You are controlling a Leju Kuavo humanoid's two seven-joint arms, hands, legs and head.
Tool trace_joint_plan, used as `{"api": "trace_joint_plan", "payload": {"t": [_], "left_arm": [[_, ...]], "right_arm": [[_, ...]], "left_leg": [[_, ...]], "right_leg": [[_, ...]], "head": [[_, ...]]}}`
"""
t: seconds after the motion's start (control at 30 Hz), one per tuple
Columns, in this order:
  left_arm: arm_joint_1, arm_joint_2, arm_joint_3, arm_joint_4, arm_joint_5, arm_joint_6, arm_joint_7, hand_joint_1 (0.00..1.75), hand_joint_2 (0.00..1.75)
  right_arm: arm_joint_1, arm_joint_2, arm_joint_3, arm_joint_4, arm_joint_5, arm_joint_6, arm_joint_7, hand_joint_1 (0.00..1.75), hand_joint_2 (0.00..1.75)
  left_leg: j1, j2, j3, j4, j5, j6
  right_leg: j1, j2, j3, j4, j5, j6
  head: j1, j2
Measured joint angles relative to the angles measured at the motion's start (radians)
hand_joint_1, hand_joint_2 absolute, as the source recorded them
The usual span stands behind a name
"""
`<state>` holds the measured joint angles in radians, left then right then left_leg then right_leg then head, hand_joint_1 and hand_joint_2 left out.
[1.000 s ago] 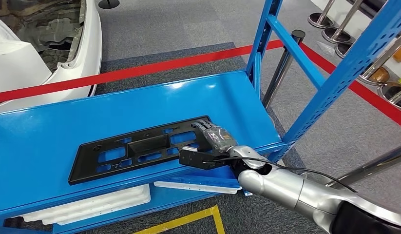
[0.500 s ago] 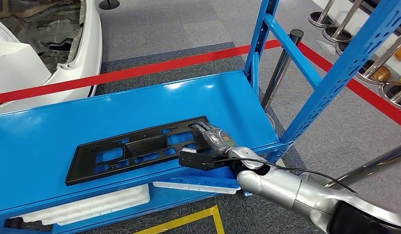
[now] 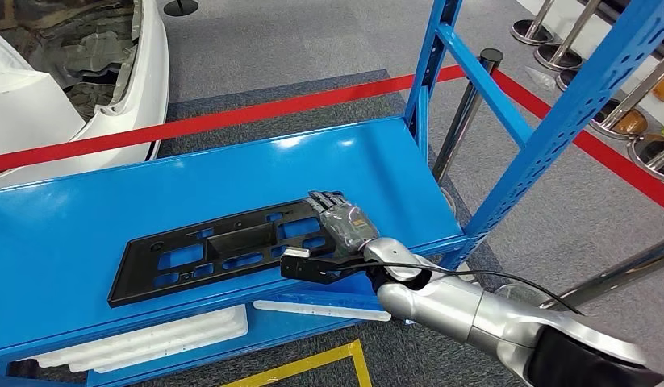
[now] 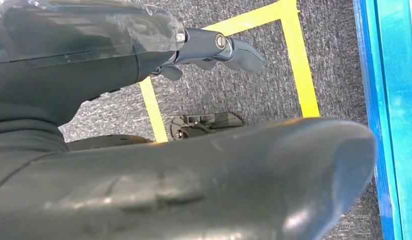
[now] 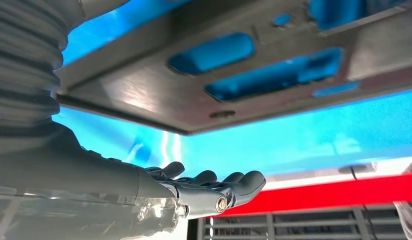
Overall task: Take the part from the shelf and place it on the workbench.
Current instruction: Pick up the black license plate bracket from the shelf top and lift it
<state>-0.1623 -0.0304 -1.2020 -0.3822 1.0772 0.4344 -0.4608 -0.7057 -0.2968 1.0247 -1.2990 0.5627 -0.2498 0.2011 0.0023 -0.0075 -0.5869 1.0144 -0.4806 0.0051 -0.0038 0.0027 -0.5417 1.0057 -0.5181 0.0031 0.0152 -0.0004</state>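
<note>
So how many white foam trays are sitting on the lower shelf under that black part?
At least 3: a stack of white foam trays at the left under the blue shelf, another just below the right robot hand. Others may be hidden beneath the shelf.

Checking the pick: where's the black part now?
In the head view, the black part lies flat on the blue shelf near its front edge, its right end under the right hand.

Red barrier tape (image 3: 231,119) stretched across grey carpet (image 3: 296,48). White car body (image 3: 86,81) beyond it, far left. Chrome stanchion bases (image 3: 546,48) at right. Yellow floor tape (image 3: 344,359) and white foam trays (image 3: 151,339) low down.
</note>
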Motion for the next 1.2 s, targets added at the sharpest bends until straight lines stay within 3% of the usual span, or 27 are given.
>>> {"api": "trace_joint_plan", "payload": {"t": [0.5,0.93,1.2], "left_arm": [[0.003,0.0,0.0,0.0,0.002,0.006,0.0,0.0,0.0],[0.004,0.0,0.0,0.0,0.002,0.009,0.0,0.0,0.0],[0.004,0.0,0.0,0.0,0.001,0.006,0.004,0.0,0.0]], "right_arm": [[-0.008,0.044,0.007,0.053,0.021,-0.033,-0.008,0.0,1.75],[-0.007,0.061,0.011,0.099,0.002,-0.002,-0.015,0.0,1.75],[0.005,0.06,0.011,0.113,0.093,-0.022,0.021,0.0,1.75]], "left_leg": [[0.0,0.0,0.0,0.0,0.0,0.0],[0.0,0.0,0.0,0.0,0.0,0.0],[0.0,0.0,0.0,0.0,0.0,0.0]], "right_leg": [[0.0,0.0,0.0,0.0,0.0,0.0],[0.0,0.0,0.0,0.0,0.0,0.0],[0.0,0.0,0.0,0.0,0.0,0.0]], "head": [[0.0,0.0],[0.0,0.0],[0.0,0.0]]}}
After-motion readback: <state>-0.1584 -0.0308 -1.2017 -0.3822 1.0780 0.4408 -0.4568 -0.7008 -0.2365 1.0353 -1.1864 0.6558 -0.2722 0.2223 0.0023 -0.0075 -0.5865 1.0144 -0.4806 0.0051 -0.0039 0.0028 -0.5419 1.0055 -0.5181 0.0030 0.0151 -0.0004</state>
